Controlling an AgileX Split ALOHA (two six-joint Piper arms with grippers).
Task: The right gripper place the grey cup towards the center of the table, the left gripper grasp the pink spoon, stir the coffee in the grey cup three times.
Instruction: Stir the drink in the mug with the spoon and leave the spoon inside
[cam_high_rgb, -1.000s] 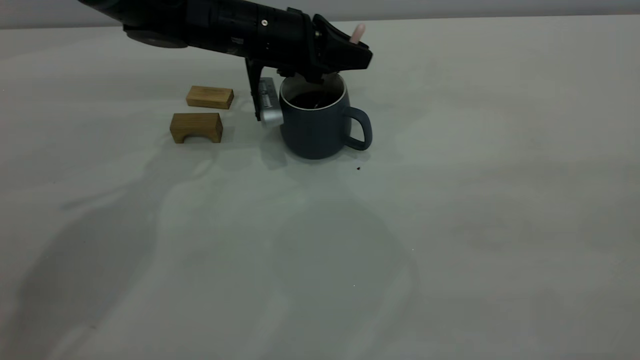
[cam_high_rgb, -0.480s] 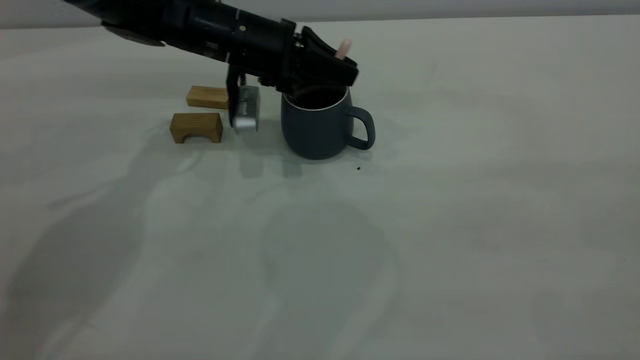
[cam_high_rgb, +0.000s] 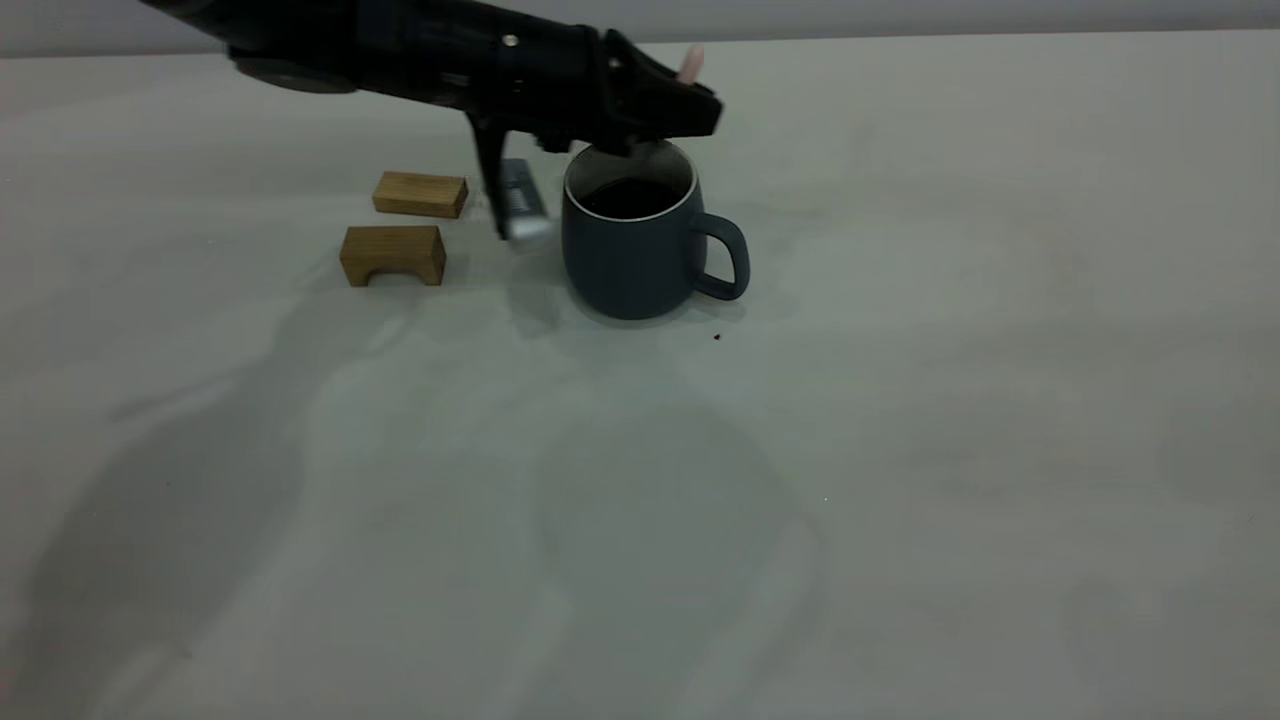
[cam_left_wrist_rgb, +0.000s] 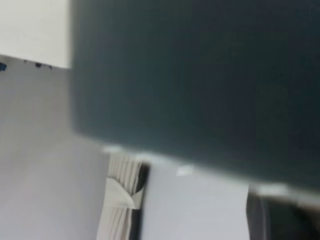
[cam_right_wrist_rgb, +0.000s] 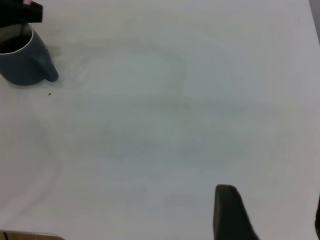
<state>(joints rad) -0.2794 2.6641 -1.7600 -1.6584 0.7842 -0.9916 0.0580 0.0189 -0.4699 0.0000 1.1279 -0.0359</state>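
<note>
The grey cup (cam_high_rgb: 630, 255) stands near the middle of the table (cam_high_rgb: 900, 450), its handle pointing right, with dark coffee (cam_high_rgb: 628, 197) inside. My left gripper (cam_high_rgb: 648, 125) hovers right over the cup's rim, shut on the pink spoon, whose pink handle tip (cam_high_rgb: 690, 62) sticks up behind the black fingers. The spoon's bowl is hidden. A silver ribbed pad (cam_high_rgb: 522, 205) hangs beside the cup's left wall. In the left wrist view the cup's dark wall (cam_left_wrist_rgb: 200, 75) fills most of the picture. My right gripper (cam_right_wrist_rgb: 270, 215) is open over bare table, far from the cup (cam_right_wrist_rgb: 22, 65).
Two small wooden blocks lie left of the cup, a flat one (cam_high_rgb: 420, 194) and an arched one (cam_high_rgb: 392, 255). A tiny dark speck (cam_high_rgb: 716, 337) sits just in front of the cup. The left arm (cam_high_rgb: 400, 50) stretches in from the upper left.
The left gripper with the spoon dipped down and to the left over the cup, then rose and came back right. The silver pad swung with it. The cup stayed put.
</note>
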